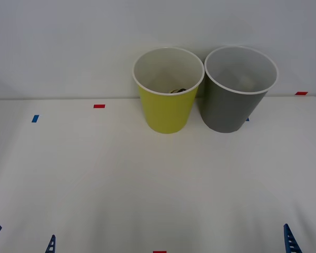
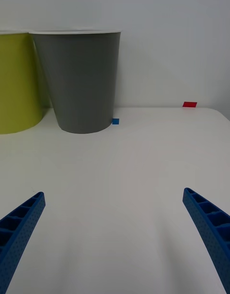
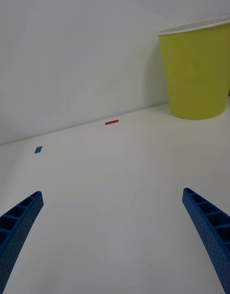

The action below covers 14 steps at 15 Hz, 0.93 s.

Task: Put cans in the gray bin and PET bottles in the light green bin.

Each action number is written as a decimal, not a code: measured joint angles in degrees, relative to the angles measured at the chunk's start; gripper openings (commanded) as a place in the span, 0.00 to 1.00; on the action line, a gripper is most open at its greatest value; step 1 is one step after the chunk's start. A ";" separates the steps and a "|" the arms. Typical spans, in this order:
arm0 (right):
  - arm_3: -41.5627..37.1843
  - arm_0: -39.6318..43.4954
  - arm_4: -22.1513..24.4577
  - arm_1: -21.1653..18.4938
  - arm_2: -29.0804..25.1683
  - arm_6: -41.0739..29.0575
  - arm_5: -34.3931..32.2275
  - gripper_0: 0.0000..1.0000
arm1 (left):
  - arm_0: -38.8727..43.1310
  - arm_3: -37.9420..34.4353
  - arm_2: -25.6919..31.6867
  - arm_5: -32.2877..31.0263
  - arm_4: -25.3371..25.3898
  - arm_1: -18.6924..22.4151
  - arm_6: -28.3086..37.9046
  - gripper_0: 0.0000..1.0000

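Little red tape marks (image 1: 99, 106) and blue tape marks (image 1: 35, 118) dot the white table (image 1: 147, 184). The light green bin (image 1: 167, 89) and gray bin (image 1: 238, 88) stand side by side at upper center, something dark just peeking inside the green one. Left gripper (image 3: 112, 236) and right gripper (image 2: 112, 236) sit at the bottom corners, both spread wide, holding nothing.

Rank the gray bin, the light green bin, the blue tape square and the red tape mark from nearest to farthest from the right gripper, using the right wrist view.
From the right gripper, open and low over the table:
1. blue tape square, at the gray bin's base
2. gray bin, directly ahead
3. light green bin, beside the gray bin, and red tape mark, at the far edge: too close to call
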 measured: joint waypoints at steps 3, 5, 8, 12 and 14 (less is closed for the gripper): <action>0.00 0.00 0.00 0.00 0.00 0.00 0.00 1.00 | 0.01 0.00 0.00 0.00 -0.07 0.00 0.00 1.00; 0.00 0.00 0.00 0.00 0.00 0.00 0.00 1.00 | 0.01 0.00 0.00 0.00 -0.07 0.00 0.00 1.00; 0.00 0.00 0.00 0.00 0.00 0.00 0.00 1.00 | 0.01 0.00 0.00 0.00 -0.07 0.00 0.00 1.00; 0.00 0.00 0.00 0.00 0.00 0.00 0.00 1.00 | 0.01 0.00 0.00 0.00 -0.07 -0.01 0.00 1.00; 0.00 0.00 0.00 0.00 0.00 0.00 0.00 1.00 | 0.01 0.00 0.00 0.00 -0.07 -0.01 0.00 1.00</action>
